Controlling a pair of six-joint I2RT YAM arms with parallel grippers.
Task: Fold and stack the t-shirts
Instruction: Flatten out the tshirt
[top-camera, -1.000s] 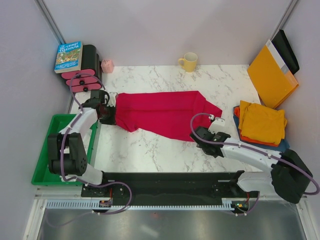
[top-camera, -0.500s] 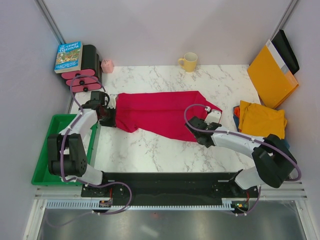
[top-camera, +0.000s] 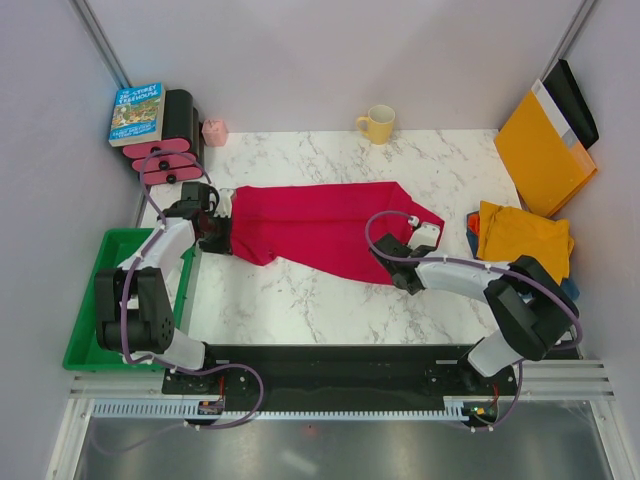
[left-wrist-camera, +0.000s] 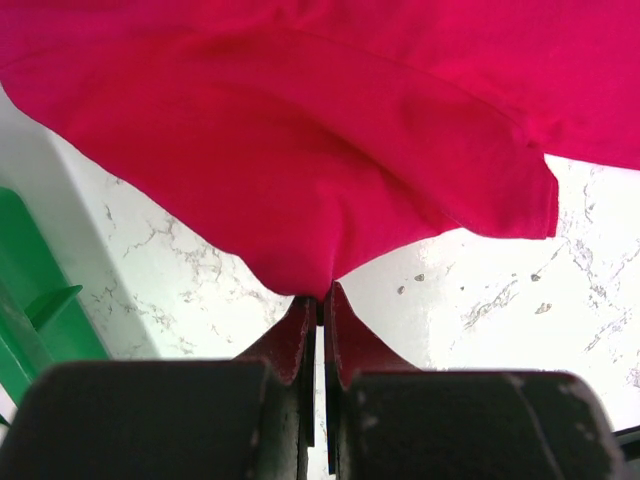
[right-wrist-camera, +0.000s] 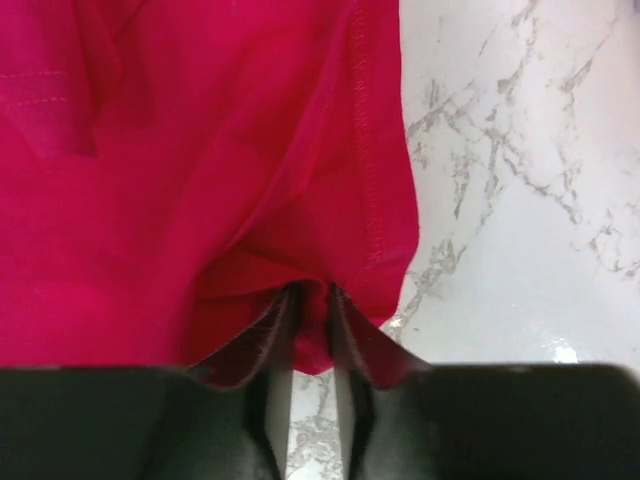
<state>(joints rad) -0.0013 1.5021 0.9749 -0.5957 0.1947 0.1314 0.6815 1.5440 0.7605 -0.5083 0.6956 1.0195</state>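
Note:
A crimson red t-shirt lies spread lengthwise across the middle of the marble table, folded into a long band. My left gripper is at the shirt's left end, shut on its edge. My right gripper is at the shirt's near right edge, its jaws closed on a fold of the red cloth beside the stitched hem. A stack of folded t-shirts, mustard-yellow on top with orange-red and blue edges below, sits at the right.
A green bin stands off the table's left edge. At the back are a yellow mug, a small pink object, a book on a black and pink stand, and an orange-yellow envelope leaning in the right corner.
My right arm has reached left to the shirt's near right edge and its jaws have closed on the cloth. The left gripper has stayed put, still holding the left end.

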